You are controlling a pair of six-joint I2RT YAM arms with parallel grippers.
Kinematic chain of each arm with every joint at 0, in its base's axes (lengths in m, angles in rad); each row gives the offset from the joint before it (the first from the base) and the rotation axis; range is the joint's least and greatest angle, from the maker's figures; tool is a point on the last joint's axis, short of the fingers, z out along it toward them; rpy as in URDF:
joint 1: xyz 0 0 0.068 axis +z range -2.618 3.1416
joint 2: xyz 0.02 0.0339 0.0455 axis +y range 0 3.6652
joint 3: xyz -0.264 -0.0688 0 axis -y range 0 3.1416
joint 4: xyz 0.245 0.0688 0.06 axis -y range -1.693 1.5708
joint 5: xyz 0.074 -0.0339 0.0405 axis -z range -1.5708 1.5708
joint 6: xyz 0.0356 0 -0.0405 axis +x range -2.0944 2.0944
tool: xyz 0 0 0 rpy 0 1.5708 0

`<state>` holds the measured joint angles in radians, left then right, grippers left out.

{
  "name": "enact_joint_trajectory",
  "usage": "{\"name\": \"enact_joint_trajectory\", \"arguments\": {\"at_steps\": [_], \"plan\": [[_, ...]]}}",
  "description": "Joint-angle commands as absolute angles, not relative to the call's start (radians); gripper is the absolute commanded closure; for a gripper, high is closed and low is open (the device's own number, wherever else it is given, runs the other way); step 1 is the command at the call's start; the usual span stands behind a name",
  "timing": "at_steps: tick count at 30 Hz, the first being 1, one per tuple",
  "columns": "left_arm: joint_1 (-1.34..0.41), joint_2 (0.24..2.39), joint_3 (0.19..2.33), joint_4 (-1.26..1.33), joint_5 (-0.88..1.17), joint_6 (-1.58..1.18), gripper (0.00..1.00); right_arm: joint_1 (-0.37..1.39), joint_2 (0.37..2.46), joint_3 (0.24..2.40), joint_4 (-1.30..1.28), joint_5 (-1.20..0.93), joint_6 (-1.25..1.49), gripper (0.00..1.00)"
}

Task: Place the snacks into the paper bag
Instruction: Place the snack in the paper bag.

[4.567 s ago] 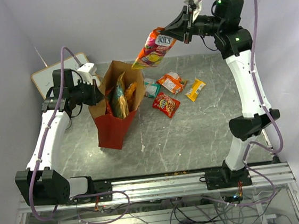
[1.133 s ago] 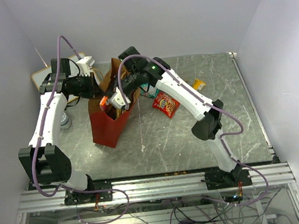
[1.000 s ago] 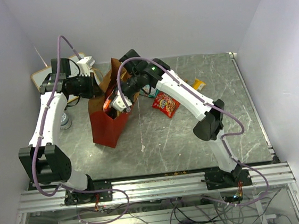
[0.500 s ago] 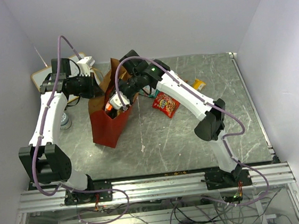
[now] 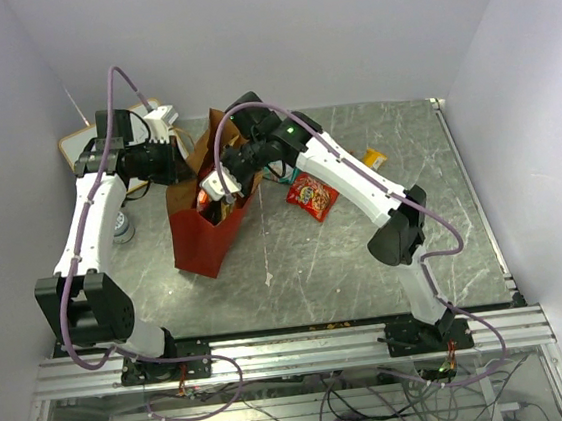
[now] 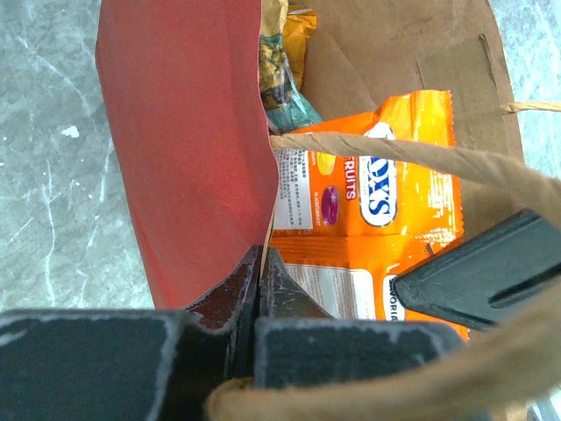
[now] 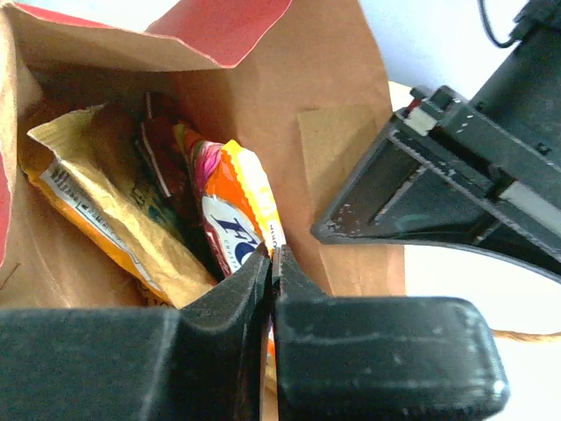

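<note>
Both grippers are at the paper bag [image 5: 202, 247], which stands upright on the surface [image 5: 347, 264], mouth up. My left gripper [image 6: 260, 263] is clamped on its red wall at the rim. My right gripper [image 7: 272, 261] is closed inside the mouth, against the orange packet [image 7: 235, 215]; can't tell if it's pinched. That packet stands on end, long axis running down into the bag, beside the tan-gold packet [image 7: 96, 206].

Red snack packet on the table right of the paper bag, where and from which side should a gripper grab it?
Probably from straight above, pinching the red snack packet at its near edge: it lies flat on the table, and that edge faces bare table.
</note>
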<state>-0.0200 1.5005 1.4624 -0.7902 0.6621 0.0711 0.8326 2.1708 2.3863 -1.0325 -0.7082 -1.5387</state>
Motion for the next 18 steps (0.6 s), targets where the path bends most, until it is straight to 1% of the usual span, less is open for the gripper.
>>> {"name": "enact_joint_trajectory", "arguments": {"at_steps": [1, 13, 16, 18], "plan": [[-0.015, 1.454, 1.472, -0.756, 0.704, 0.063, 0.93, 0.834, 2.142, 2.331, -1.029, -0.677, -1.552, 0.99], [-0.015, 1.428, 1.44, -0.735, 0.719, 0.059, 0.93, 0.859, 2.21, 2.296, -0.945, -0.625, -1.506, 1.0], [-0.015, 1.424, 1.435, -0.73, 0.719, 0.058, 0.93, 0.859, 2.208, 2.297, -0.934, -0.614, -1.484, 0.97], [-0.015, 1.423, 1.434, -0.729, 0.719, 0.058, 0.93, 0.859, 2.196, 2.299, -0.937, -0.611, -1.479, 0.93]]}}
